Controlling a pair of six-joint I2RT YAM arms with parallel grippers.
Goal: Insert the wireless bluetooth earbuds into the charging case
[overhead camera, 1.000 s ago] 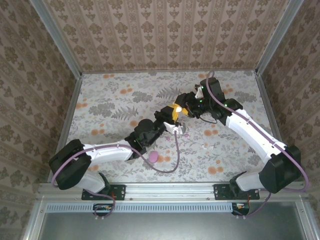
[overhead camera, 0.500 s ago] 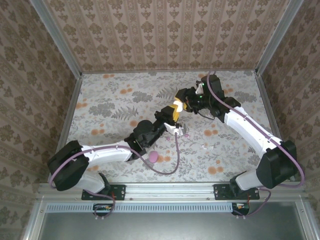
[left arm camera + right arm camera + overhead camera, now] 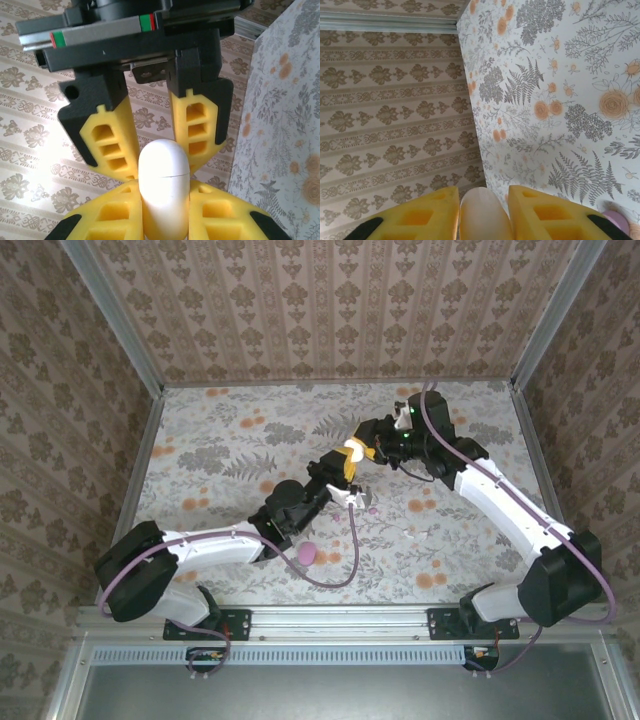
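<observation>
Since a second ago the right gripper (image 3: 362,444) has risen slightly and still meets the left gripper (image 3: 347,464) nose to nose above mid-table; the left arm has barely shifted. The pink case (image 3: 306,554), the white earbuds (image 3: 412,532) and the pink earbud (image 3: 372,508) lie where they lay, loose on the table, well apart from both grippers. Between the grippers stands only the white case (image 3: 164,180), its seam line visible. The left gripper is clamped on one end of it. The right gripper, narrower than before, sits over the other end, its yellow fingers (image 3: 540,210) on both sides but not yet clamped on it.
</observation>
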